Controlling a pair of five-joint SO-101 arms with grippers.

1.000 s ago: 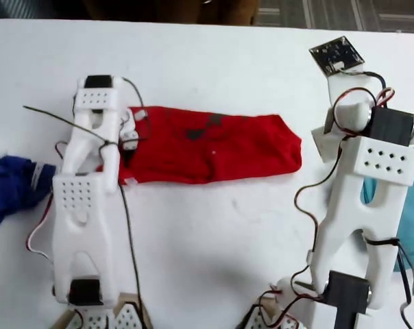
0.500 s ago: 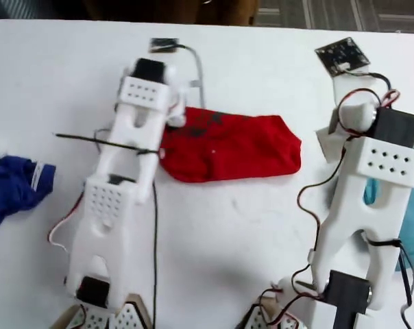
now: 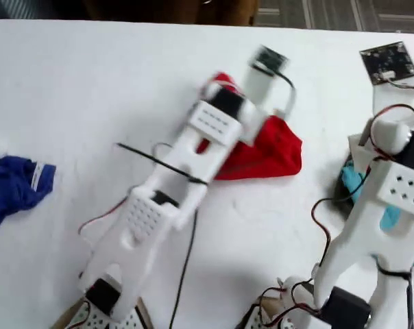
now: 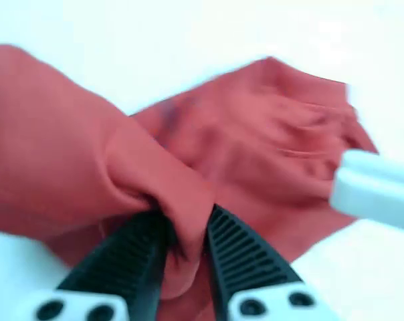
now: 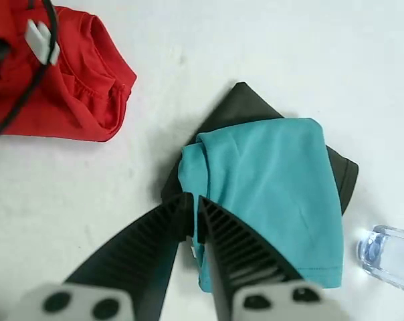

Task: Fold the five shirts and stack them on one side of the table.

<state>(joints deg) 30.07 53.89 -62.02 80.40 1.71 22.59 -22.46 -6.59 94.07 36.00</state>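
Observation:
My left gripper (image 4: 185, 224) is shut on a bunched fold of the red shirt (image 4: 275, 134), holding that fold up over the rest of the cloth. In the high view the left arm reaches diagonally across the table, with its gripper (image 3: 224, 89) at the red shirt (image 3: 272, 154). My right gripper (image 5: 194, 200) hovers shut over the edge of a folded teal shirt (image 5: 269, 180) that lies on a folded black shirt (image 5: 245, 100). The teal shirt (image 3: 347, 179) shows beside the right arm. A crumpled blue shirt (image 3: 11, 188) lies at the far left.
A clear plastic object (image 5: 389, 257) sits on the table beside the teal and black stack. The red shirt's end (image 5: 75, 87) lies a short way from that stack. White table (image 3: 90, 82) stretches open at the back left.
The left arm has swept to the right, carrying the red shirt's left end over toward its right end, so the shirt now looks about half as long. The right arm has shifted slightly right.

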